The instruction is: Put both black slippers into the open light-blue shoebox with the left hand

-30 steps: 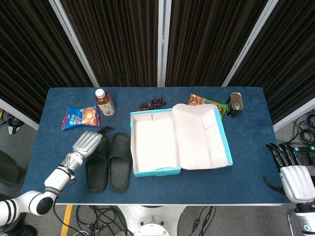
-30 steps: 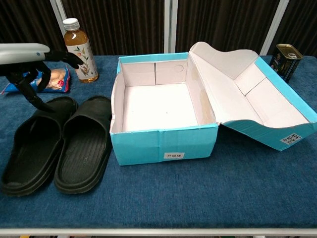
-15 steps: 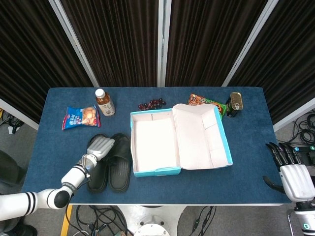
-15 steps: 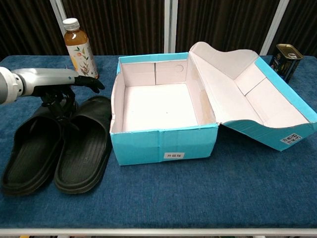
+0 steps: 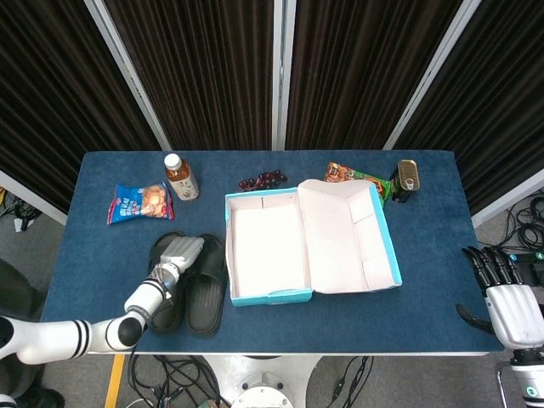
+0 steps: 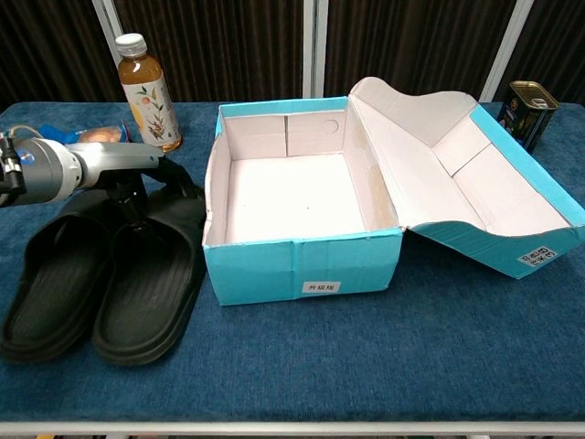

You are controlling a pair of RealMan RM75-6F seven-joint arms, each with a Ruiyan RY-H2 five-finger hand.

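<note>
Both black slippers [image 6: 101, 274] lie side by side just left of the open shoebox [image 6: 302, 261], long axes parallel to its left wall. Left hand [image 5: 180, 252] sits on their far ends, fingers down around the right one; grasp cannot be told. Right hand [image 5: 501, 293] well right of the shoebox, fingers apart, empty

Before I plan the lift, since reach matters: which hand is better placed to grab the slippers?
Left. The left hand is already over the slippers beside the shoebox; the right hand is off the table's right edge.
</note>
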